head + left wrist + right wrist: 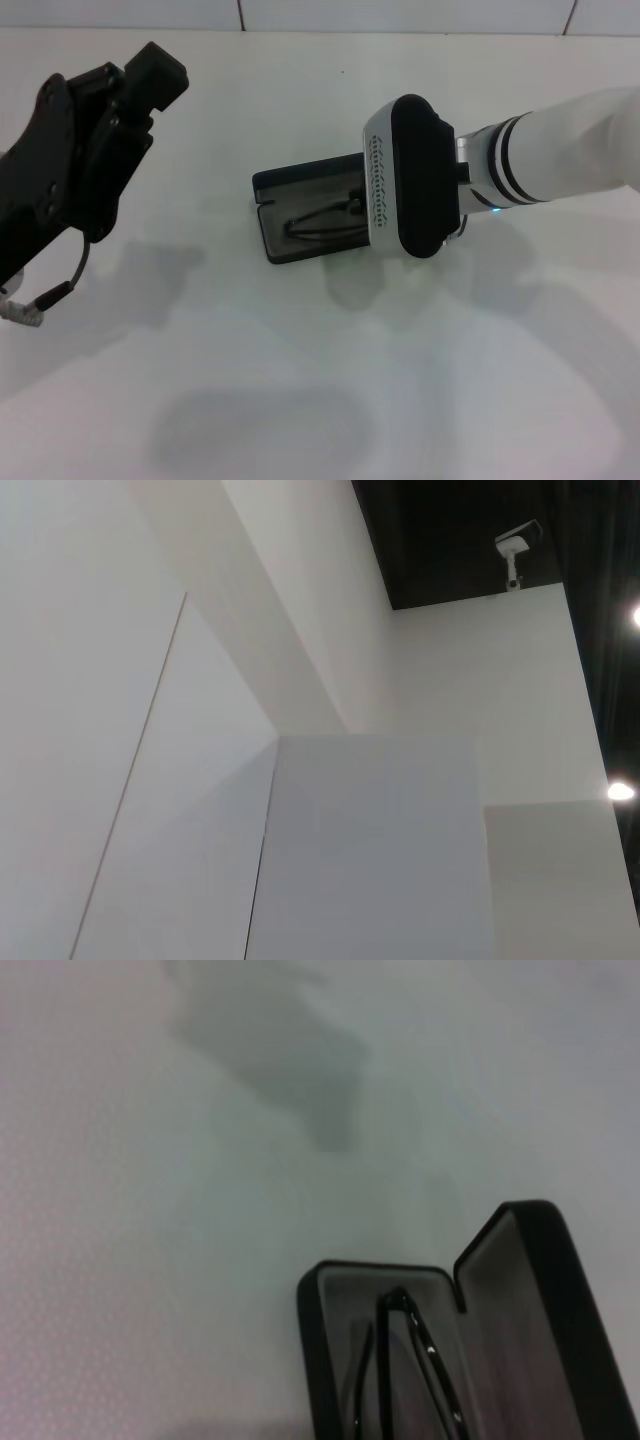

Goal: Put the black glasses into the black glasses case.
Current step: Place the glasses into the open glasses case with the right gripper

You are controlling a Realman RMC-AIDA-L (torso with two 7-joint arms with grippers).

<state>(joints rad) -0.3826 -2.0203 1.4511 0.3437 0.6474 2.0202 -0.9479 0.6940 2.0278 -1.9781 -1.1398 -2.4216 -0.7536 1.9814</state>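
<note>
The black glasses case [275,235] lies open at the middle of the white table, its lid [300,180] folded back on the far side. The black glasses [322,222] lie folded inside on the grey lining. My right gripper [412,178] hovers over the case's right end and covers that part. In the right wrist view the open case [312,1350] with its raised lid [545,1290] and the glasses [412,1335] sit close below. My left gripper [105,125] is raised at the left, well away from the case.
The white table [320,400] carries nothing else in view. A tiled wall edge [400,15] runs along the back. A cable [62,288] hangs from the left arm. The left wrist view shows only walls and ceiling.
</note>
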